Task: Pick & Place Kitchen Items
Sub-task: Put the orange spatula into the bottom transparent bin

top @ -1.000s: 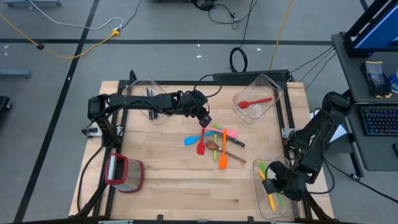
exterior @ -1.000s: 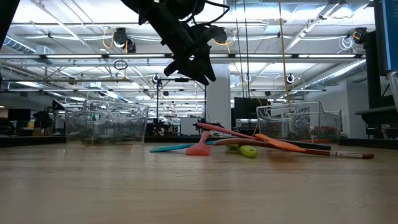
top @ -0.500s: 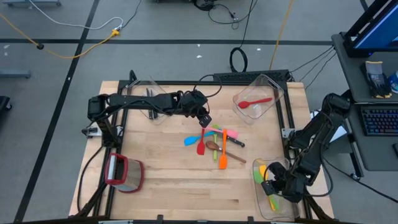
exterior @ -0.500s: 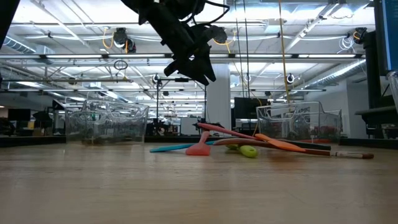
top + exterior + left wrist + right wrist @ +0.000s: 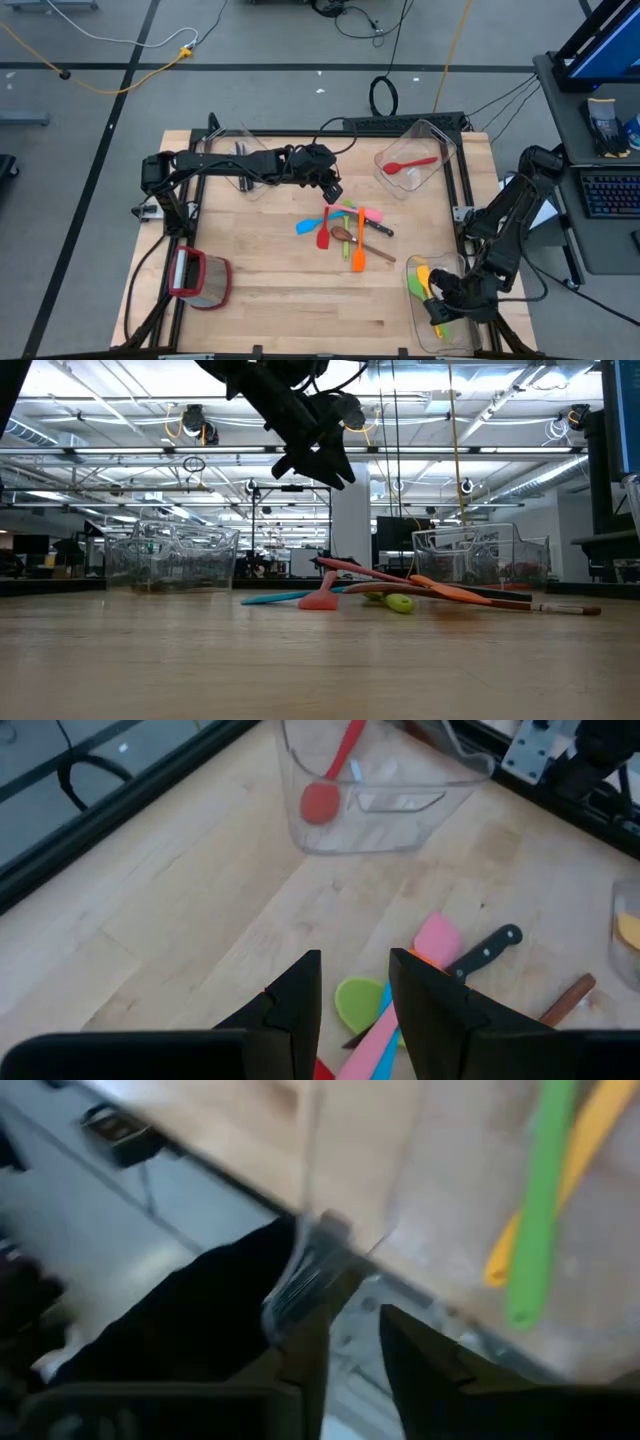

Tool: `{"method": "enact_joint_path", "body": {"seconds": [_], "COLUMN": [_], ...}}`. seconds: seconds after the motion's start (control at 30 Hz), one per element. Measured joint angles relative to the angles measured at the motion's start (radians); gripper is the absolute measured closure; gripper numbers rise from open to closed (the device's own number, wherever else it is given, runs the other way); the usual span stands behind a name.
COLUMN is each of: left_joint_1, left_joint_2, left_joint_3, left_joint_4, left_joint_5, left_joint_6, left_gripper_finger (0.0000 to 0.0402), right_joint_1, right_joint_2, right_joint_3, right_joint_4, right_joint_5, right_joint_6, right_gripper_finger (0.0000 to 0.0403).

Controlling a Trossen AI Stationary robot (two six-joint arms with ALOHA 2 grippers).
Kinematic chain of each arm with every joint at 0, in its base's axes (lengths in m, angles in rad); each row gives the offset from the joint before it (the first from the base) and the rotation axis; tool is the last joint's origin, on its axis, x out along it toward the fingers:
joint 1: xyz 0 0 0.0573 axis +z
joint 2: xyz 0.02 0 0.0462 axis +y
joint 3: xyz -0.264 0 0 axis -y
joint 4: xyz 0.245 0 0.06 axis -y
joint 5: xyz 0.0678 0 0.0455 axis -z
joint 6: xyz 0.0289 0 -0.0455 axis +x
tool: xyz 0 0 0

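Wooden table (image 5: 270,300) fills my overhead feed, and near to far it runs like this. At the near right corner the right gripper (image 5: 438,308) hovers above a clear bin (image 5: 418,330), over the bin's middle. Its wrist feed shows the fingers (image 5: 415,1355) parted by a narrow gap with nothing between them, the bin wall's edge just ahead, and a green utensil (image 5: 540,1200) beside a yellow one (image 5: 575,1155) lying in the bin. From above I only make out green and yellow there. At the near left corner stands a red-rimmed container (image 5: 200,278).

Mid-table lies the pile (image 5: 345,232): red, orange, blue, pink and green pieces crossing each other, with a black-handled knife (image 5: 480,948) and a brown-handled piece. The low feed shows them flat on the wood, some stacked on others, which the overhead hides. Bare wood lies all around the pile.

The left gripper (image 5: 330,190) hangs above the pile's far edge, well clear of the table in the low feed. Its fingers (image 5: 300,995) stand partly apart and hold nothing; the pink spatula (image 5: 420,960) and a green spoon (image 5: 358,1003) show between them below.

Farther back, one bin (image 5: 415,160) holds a red spoon (image 5: 410,163); another (image 5: 235,160) at far left holds dark utensils.
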Motion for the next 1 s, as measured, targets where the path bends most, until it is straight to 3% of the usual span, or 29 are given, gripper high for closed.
{"method": "enact_joint_path", "body": {"seconds": [0.17,0.3,0.43,0.67,1.0], "left_joint_1": [-0.002,-0.006,-0.019,-0.043,-0.069], "left_joint_2": [0.0,0.0,0.0,0.0,0.0], "left_joint_3": [0.0,0.0,0.0,0.0,0.0], "left_joint_4": [0.018,0.024,0.024,0.037,0.043], "left_joint_5": [0.029,0.048,0.05,0.05,0.05], "left_joint_6": [0.007,0.024,0.052,0.076,0.138], "left_gripper_finger": [0.0277,0.0277,0.0277,0.0277,0.0277], "right_joint_1": [0.0,0.0,0.0,-0.03,-0.166], "right_joint_2": [-0.048,-0.089,-0.121,-0.153,-0.153], "right_joint_3": [0.0,0.0,0.0,0.0,0.0], "right_joint_4": [0.052,0.104,0.175,0.373,0.561], "right_joint_5": [0.001,0.006,0.118,0.366,0.391], "right_joint_6": [-0.016,-0.062,-0.151,-0.494,-0.961], "right_gripper_finger": [0.0393,0.0394,0.0401,0.0402,0.0402]}}
